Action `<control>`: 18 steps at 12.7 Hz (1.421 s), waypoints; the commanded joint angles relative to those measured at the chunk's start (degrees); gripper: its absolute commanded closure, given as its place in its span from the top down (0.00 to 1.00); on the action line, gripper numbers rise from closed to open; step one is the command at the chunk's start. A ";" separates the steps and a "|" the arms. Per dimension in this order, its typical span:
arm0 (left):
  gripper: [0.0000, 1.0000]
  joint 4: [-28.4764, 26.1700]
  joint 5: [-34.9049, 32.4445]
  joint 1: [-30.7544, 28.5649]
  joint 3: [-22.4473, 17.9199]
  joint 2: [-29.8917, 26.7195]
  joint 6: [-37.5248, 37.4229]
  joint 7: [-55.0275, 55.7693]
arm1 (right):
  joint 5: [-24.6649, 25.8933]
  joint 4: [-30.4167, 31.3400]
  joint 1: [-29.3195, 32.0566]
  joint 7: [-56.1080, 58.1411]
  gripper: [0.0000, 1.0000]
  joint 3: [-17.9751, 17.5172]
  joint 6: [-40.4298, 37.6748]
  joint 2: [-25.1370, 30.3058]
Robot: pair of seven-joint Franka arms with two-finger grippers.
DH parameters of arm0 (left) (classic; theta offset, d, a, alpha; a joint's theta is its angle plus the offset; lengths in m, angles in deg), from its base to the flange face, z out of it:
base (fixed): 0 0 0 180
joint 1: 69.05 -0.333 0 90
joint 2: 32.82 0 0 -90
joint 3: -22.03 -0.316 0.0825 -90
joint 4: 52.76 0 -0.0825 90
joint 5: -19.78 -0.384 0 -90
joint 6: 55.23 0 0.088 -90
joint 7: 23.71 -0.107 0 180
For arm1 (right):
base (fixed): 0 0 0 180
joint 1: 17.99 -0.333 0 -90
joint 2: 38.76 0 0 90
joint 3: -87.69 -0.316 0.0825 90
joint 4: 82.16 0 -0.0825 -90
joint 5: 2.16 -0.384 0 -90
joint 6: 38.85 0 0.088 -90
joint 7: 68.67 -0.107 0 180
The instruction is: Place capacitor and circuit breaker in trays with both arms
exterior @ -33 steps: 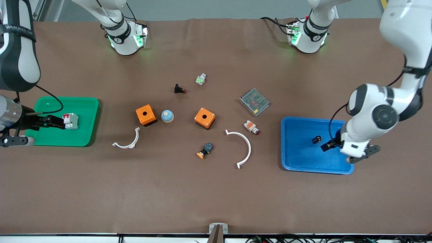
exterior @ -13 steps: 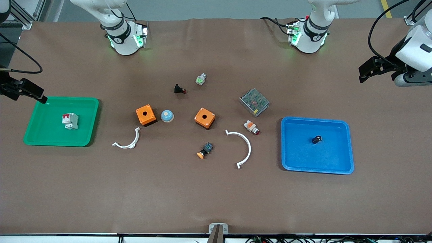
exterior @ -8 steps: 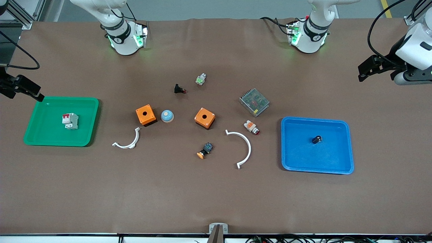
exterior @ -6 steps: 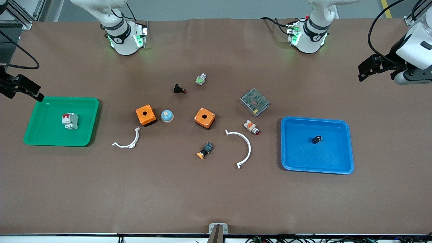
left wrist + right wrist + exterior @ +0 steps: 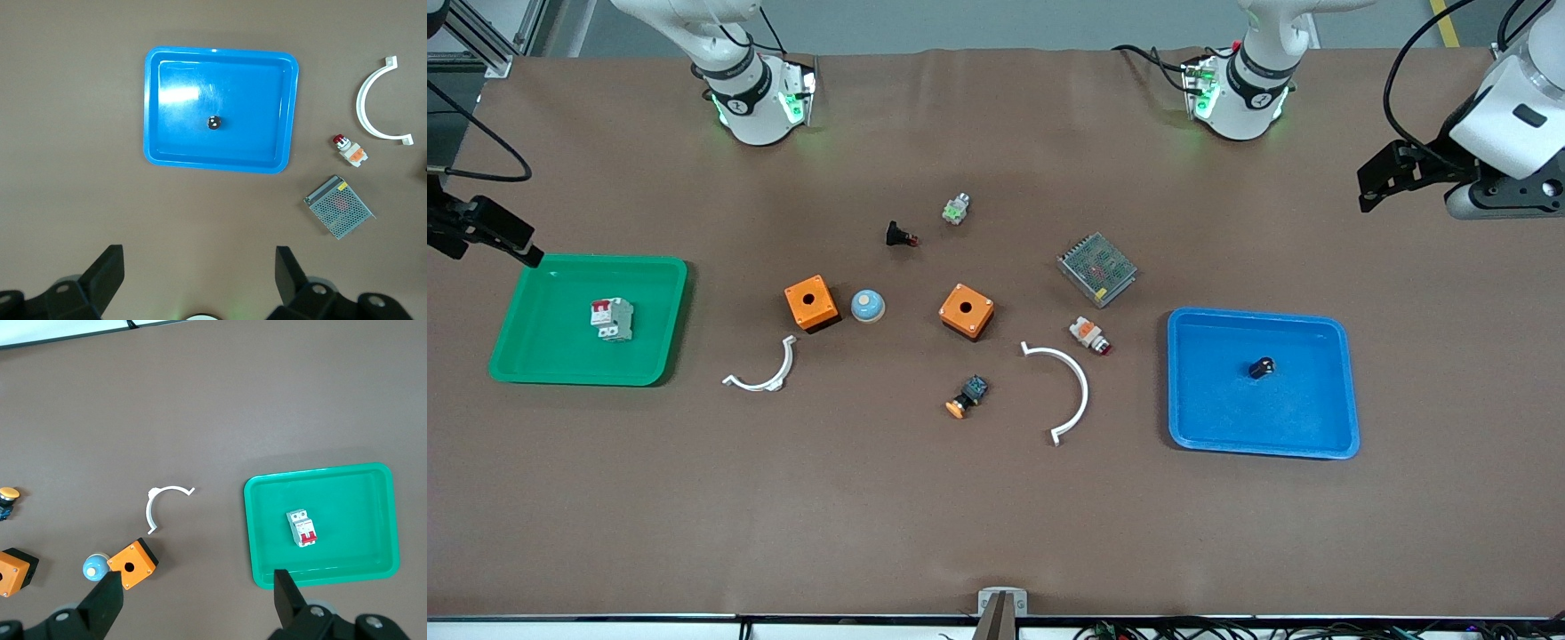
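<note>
The capacitor (image 5: 1261, 366), a tiny black cylinder, lies in the blue tray (image 5: 1316, 440); it also shows in the left wrist view (image 5: 213, 122). The circuit breaker (image 5: 612, 318), white-grey with red levers, lies in the green tray (image 5: 534, 369); it also shows in the right wrist view (image 5: 302, 528). My left gripper (image 5: 1371, 188) is raised high over bare table at the left arm's end, open and empty. My right gripper (image 5: 496, 236) is raised over the table just beside the green tray's edge, open and empty.
Between the trays lie two orange boxes (image 5: 810, 302) (image 5: 966, 311), a blue dome (image 5: 867, 306), two white arcs (image 5: 765, 373) (image 5: 1063, 391), a metal mesh box (image 5: 1096, 268), a white-orange part (image 5: 1089, 335), a black-blue part (image 5: 967, 396), a black red-tipped part (image 5: 900, 235) and a green-lit part (image 5: 955, 210).
Both grippers let go of their parts in the trays, rose and pulled back toward the table's ends. In the last half second the left gripper shifted slightly; the right is still.
</note>
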 commanded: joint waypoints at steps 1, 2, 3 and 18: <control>1.00 0.48 0.29 -0.17 -0.05 -0.01 0.11 0.03 | -0.69 1.27 -0.47 -0.90 1.00 0.29 0.34 1.26; 1.00 1.44 0.38 -0.34 -0.05 0.34 0.11 -0.06 | -0.69 1.27 -0.47 -0.90 1.00 0.29 0.34 1.26; 1.00 2.49 0.29 -0.35 -0.13 0.87 0.03 0.03 | -0.69 1.27 -0.47 -0.90 1.00 0.29 0.34 1.26; 1.00 2.59 0.38 -0.52 -0.22 1.40 -0.24 -0.68 | -0.69 1.63 -0.38 -0.90 1.00 0.29 0.34 1.26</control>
